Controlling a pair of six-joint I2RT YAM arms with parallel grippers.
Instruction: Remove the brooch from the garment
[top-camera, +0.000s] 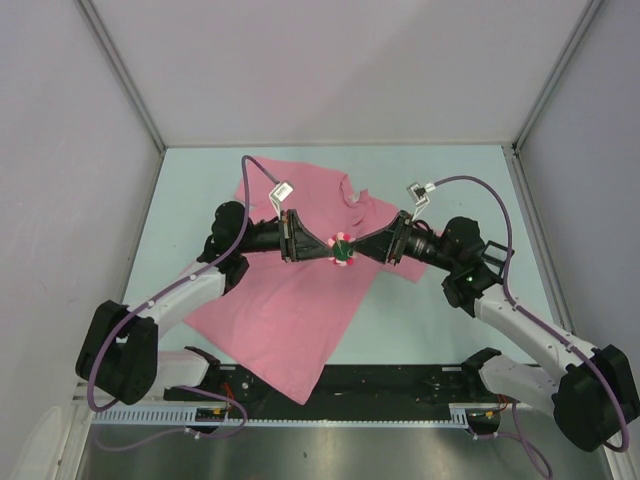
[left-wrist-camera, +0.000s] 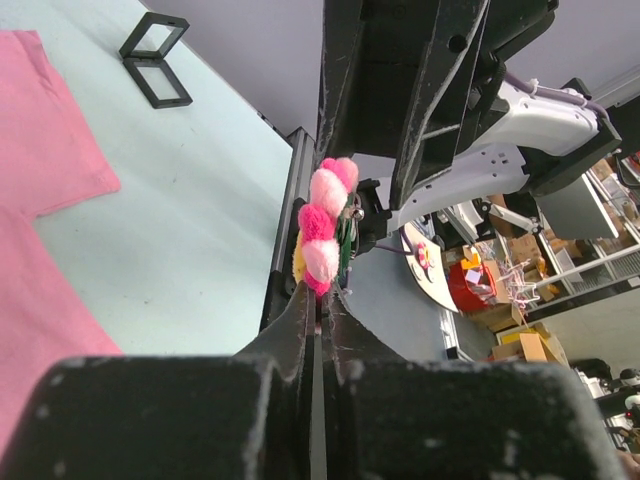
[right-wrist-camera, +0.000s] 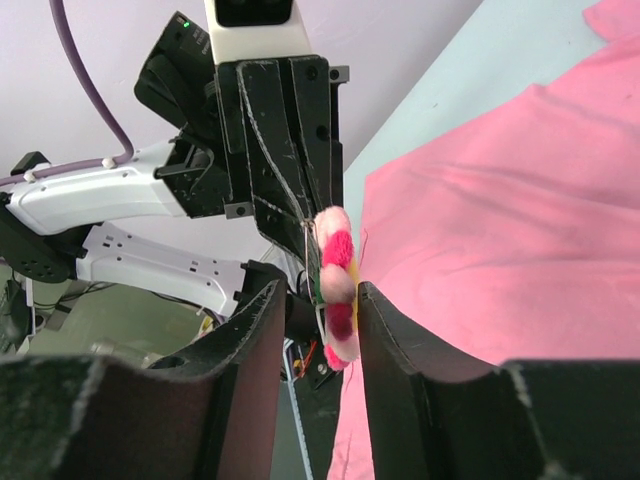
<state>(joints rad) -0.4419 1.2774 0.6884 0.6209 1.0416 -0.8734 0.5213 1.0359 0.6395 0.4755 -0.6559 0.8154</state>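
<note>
From above, the left gripper (top-camera: 330, 250) and the right gripper (top-camera: 356, 250) meet tip to tip over the pink shirt (top-camera: 290, 310), which lies spread on the table (top-camera: 440, 310). The brooch (top-camera: 342, 251) sits between them, above the chest area just below the collar.

In the left wrist view, the left gripper's jaws are nearly together, pinching the lower edge of the brooch (left-wrist-camera: 325, 225), which stands edge-on in the air. No cloth shows around it.

In the right wrist view, the right fingers (right-wrist-camera: 260, 340) stand apart with the brooch (right-wrist-camera: 338, 290) between them. One finger is close against it and a gap shows on the other side. The shirt (right-wrist-camera: 500, 230) lies behind.

The brooch looks free of the shirt. The left grip should probably stay firm while the right closes squarely on the petals, without twisting. Either arm should lift away only once no fabric trails from the pin.
</note>
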